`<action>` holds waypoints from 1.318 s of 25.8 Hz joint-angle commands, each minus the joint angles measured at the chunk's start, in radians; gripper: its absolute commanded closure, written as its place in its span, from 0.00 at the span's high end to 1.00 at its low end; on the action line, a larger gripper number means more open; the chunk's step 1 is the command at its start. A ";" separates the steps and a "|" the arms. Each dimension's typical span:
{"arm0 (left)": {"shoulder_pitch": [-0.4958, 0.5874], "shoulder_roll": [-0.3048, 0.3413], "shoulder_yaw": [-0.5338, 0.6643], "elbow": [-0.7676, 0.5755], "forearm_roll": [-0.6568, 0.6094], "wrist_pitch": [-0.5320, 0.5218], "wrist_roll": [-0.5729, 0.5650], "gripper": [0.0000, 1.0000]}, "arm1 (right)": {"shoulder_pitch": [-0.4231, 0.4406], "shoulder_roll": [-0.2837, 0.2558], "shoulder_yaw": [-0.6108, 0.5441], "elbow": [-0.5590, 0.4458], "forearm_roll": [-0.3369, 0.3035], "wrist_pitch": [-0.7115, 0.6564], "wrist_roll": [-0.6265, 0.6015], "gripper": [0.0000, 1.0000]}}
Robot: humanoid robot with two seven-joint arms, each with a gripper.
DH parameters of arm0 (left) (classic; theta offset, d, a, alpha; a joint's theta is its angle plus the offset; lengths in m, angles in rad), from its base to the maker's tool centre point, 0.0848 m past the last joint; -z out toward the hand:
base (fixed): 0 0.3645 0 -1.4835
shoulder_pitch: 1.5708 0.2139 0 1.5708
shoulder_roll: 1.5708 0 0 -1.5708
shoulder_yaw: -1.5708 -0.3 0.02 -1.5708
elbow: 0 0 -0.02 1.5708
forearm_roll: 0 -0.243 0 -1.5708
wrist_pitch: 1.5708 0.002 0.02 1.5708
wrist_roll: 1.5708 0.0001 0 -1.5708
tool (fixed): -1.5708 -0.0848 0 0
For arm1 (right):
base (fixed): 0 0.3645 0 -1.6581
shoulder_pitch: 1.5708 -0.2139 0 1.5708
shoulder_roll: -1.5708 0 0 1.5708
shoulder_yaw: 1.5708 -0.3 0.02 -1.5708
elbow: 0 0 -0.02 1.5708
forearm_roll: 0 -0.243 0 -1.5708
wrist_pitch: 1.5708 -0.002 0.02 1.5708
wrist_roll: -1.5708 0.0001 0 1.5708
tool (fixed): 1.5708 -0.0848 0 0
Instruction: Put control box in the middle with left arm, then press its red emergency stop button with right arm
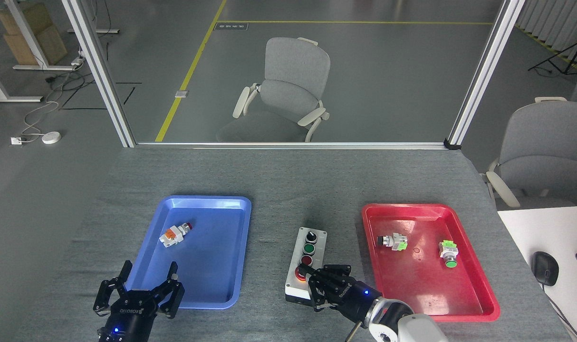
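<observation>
R gripper (312,280), jaws closed, is resting on control box (312,247) big red btn; L gripper (136,289) is hovering, jaws wide.

Views supplied: one, the head view; no second view shared the scene.
Position: above and behind both grippers, at the robot's head.
Facing: forward and down, over the tabletop (288,175) to a floor beyond.
Nearness: grippers sat at the bottom edge, nearest the camera; left gripper (139,289) and right gripper (324,285) both framed.
</observation>
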 commanded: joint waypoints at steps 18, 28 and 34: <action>-0.015 -0.009 0.021 0.006 0.002 -0.046 -0.042 0.99 | 0.021 -0.081 -0.426 -0.161 -0.130 0.178 -0.031 0.99; -0.024 -0.009 0.020 0.014 0.003 -0.043 -0.045 0.99 | 0.320 0.019 -0.495 -0.402 0.140 0.469 -0.331 0.99; -0.024 -0.011 0.017 0.012 0.005 -0.046 -0.044 0.99 | 0.315 0.019 -0.508 -0.405 0.132 0.446 -0.165 0.99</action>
